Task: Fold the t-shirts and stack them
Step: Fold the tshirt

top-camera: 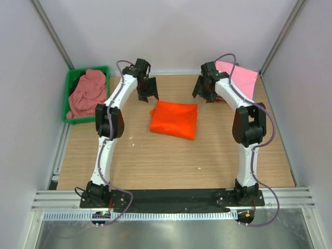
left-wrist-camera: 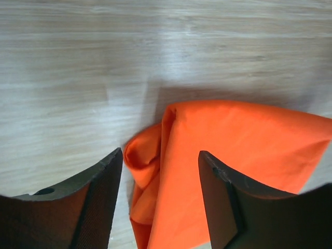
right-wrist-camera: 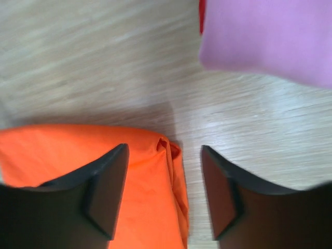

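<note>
At centre of the top view: orange shirt (top-camera: 174,119), folded to a rough rectangle, flat on the table (top-camera: 155,161). Just above its upper left corner: left gripper (top-camera: 147,96), pointing down, jaws wide, nothing between them. Just above and right of its upper right corner: right gripper (top-camera: 206,96), also pointing down, jaws wide, empty.

Upper right of the top view: pink shirt (top-camera: 241,78), folded, flat at the table's far right corner, partly hidden behind the right arm (top-camera: 244,124). Upper left: green bin (top-camera: 69,101) beside the table's far left corner, filled with crumpled dusty-pink cloth (top-camera: 85,93).

Left wrist view: dark fingers (left-wrist-camera: 88,207) at lower left and lower right. A bunched corner of the orange shirt in the gap and spreading to the right. Bare wood across the upper half.

Right wrist view: fingers (right-wrist-camera: 101,192) spread along the bottom. Folded orange edge running from the left of frame into the gap. Pink shirt at upper right, well apart from the orange. A sliver of red (right-wrist-camera: 201,15) along its left edge, too small to identify.
</note>
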`<state>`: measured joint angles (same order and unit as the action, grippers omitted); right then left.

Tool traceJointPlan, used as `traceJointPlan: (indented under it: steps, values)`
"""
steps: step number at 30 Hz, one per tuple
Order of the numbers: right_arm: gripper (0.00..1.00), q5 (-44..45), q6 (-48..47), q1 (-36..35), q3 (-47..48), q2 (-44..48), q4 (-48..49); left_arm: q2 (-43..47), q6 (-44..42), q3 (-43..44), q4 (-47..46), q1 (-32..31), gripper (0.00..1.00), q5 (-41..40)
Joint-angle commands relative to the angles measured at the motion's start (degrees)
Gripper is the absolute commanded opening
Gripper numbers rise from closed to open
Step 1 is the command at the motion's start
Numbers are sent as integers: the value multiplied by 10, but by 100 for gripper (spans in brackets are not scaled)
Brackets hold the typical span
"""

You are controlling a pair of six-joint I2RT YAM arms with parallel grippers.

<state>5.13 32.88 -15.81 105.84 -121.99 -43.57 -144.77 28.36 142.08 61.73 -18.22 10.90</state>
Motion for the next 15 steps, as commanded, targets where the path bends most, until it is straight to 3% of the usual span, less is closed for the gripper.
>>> traceJointPlan:
  steps: [1, 6, 8, 9, 10, 12, 15]
  values:
    - [76, 48, -11, 0, 44, 63, -12, 126, 15, -43, -41, 4, 63, 34]
    - [76, 53, -20, -7, -15, 140, -24, 238, -2, -131, -43, -9, 61, -2]
    - [72, 13, -24, -20, -106, 213, 42, 295, -12, -198, -62, -19, 59, -10]
    - [69, -65, -20, -24, -139, 234, 71, 316, -13, -225, -71, -25, 56, -10]
    - [58, -105, -19, -29, -170, 251, 101, 334, -11, -252, -79, -27, 55, 1]
    - [49, -223, -4, -44, -239, 279, 177, 386, 6, -339, -118, -30, 50, 13]
    - [25, -312, 17, -76, -274, 255, 246, 441, 35, -463, -204, -38, 43, 36]
